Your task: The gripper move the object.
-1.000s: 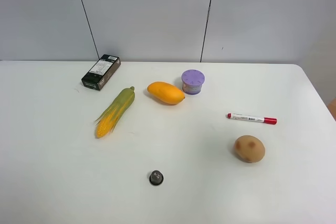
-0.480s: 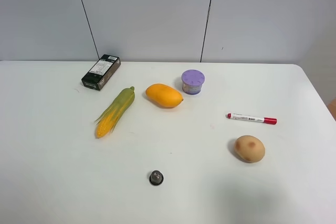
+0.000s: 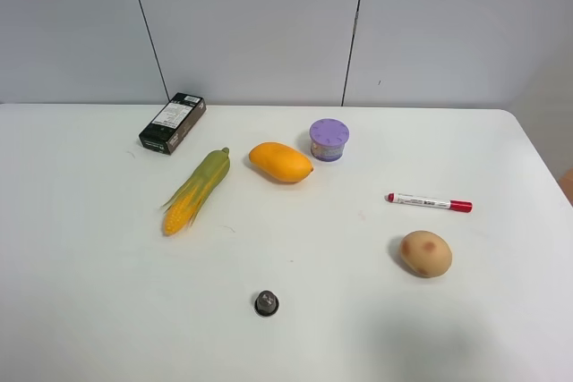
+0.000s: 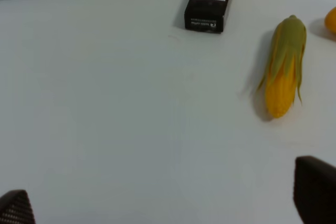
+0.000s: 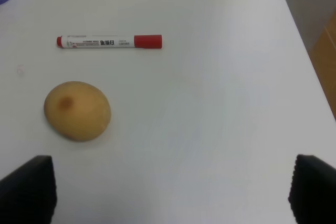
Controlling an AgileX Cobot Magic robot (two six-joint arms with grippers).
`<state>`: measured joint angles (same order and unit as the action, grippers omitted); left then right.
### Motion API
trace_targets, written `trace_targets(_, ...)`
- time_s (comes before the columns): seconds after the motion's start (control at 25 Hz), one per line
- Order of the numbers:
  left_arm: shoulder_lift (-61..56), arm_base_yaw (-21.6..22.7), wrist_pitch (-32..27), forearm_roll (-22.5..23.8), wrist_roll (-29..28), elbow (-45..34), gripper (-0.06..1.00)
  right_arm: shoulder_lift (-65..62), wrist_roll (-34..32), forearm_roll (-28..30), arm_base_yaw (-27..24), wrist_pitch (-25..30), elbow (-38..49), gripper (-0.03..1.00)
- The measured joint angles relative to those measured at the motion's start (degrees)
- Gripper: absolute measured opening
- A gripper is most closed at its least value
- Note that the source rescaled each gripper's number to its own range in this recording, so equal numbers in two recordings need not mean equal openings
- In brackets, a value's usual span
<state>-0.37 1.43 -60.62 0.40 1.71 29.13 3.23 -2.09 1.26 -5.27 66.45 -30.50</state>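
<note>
While neither arm shows in the high view, the white table (image 3: 81, 310) carries a row of things: a black box (image 3: 173, 122) at the back left, a corn cob (image 3: 197, 191) just in front of it, then the mango (image 3: 280, 162) lying near the table's middle, close beside a purple cup (image 3: 329, 140). A small dark cap (image 3: 266, 302) sits nearer the front. Farther right lie a red-capped marker (image 3: 429, 202) and a spotted potato (image 3: 425, 253). The left gripper (image 4: 168, 203) and the right gripper (image 5: 168, 192) both have jaws spread wide, holding nothing.
</note>
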Motion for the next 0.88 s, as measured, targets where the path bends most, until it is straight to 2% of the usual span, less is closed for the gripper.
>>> trace_targets(0.04, 0.0, 0.0, 0.0, 0.0, 0.0, 0.0, 1.00, 0.0, 0.0, 0.0, 0.0, 0.0, 0.0, 0.71)
trace_targets(0.12, 0.0, 0.0, 0.0, 0.0, 0.0, 0.0, 1.00, 0.0, 0.0, 0.0, 0.0, 0.0, 0.0, 0.77)
trace_targets(0.24, 0.0, 0.0, 0.0, 0.0, 0.0, 0.0, 1.00, 0.0, 0.0, -1.6, 0.0, 0.0, 0.0, 0.79)
trace_targets(0.4, 0.0, 0.0, 0.0, 0.0, 0.0, 0.0, 1.00, -0.6, -0.1, -8.8, 1.4, -0.1, 0.7, 0.79)
trace_targets(0.64, 0.0, 0.0, 0.0, 0.0, 0.0, 0.0, 1.00, -0.7, 0.9, -2.2, 2.6, -4.5, 1.7, 0.79)
trace_targets(0.88, 0.0, 0.0, 0.0, 0.0, 0.0, 0.0, 1.00, -0.7, 2.1, -1.7, 5.3, -5.5, 2.2, 0.79)
